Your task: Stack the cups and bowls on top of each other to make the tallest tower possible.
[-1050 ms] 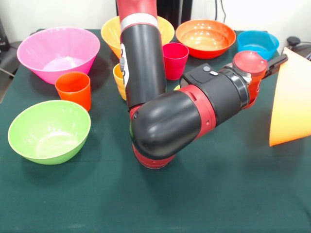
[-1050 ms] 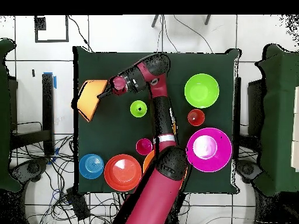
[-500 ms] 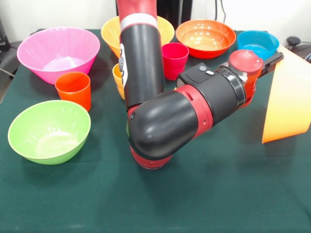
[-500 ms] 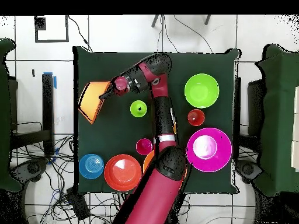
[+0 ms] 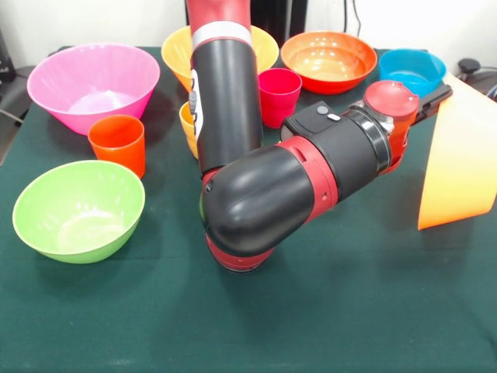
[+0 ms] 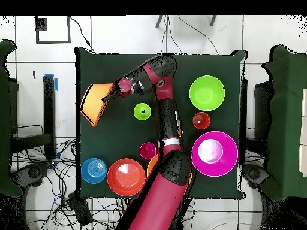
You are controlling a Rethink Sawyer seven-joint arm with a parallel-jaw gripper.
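My gripper [image 5: 433,96] [image 6: 110,97] is shut on the rim of a large flared orange bowl [image 5: 460,159] [image 6: 94,103], holding it tipped on its side above the table's edge. The other bowls stand apart: pink [image 5: 93,81], lime green [image 5: 78,208], a second orange one [image 5: 177,45] behind the arm, red-orange [image 5: 328,59] and blue [image 5: 412,68]. A red-orange cup [image 5: 118,142], a magenta cup [image 5: 279,95] and a yellow-orange cup [image 5: 188,124] stand upright. The arm hides the lime green cup [image 6: 142,111] in the front view. No tower shows.
The arm's thick elbow [image 5: 260,206] hangs low over the middle of the dark green table [image 5: 373,311]. Cables and dark chairs lie round the table [image 6: 120,138] in the overhead view.
The held orange bowl has shifted a little inward over the table and turned slightly with the wrist. In the last half second it has hardly moved. Nothing else moved.
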